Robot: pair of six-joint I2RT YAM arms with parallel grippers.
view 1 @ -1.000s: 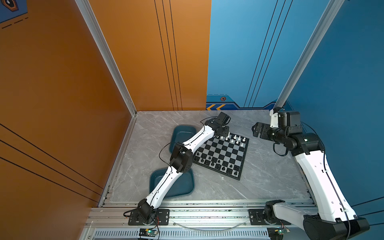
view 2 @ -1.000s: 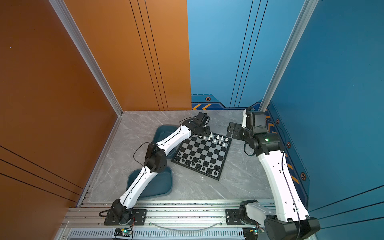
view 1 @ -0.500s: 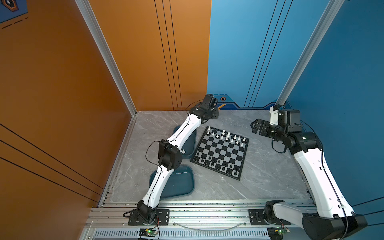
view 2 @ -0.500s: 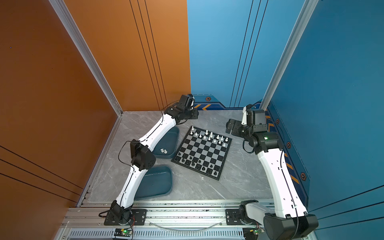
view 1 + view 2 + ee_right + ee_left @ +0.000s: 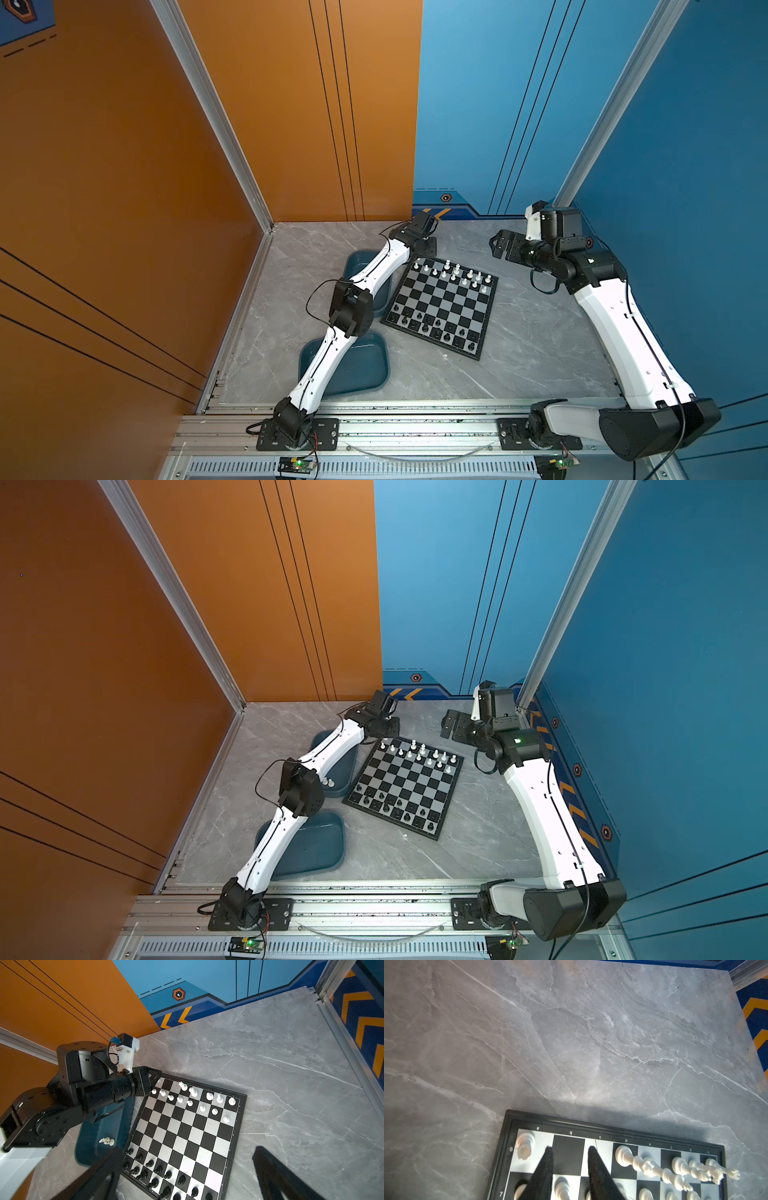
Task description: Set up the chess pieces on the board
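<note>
Now: left gripper has its fingers a narrow gap apart with nothing between them. The tips are over the dark square beside the white rook, at the far left corner of the board. Right gripper is spread wide and empty, raised off the far right of the board, well apart from it. White pieces stand along the far two rows, with gaps; black pieces along the near two. Spare white pieces lie in the far teal tray, left of the board. Near tray sits partly under the left arm.

Board lies right of trays (pieces aboard).
</note>
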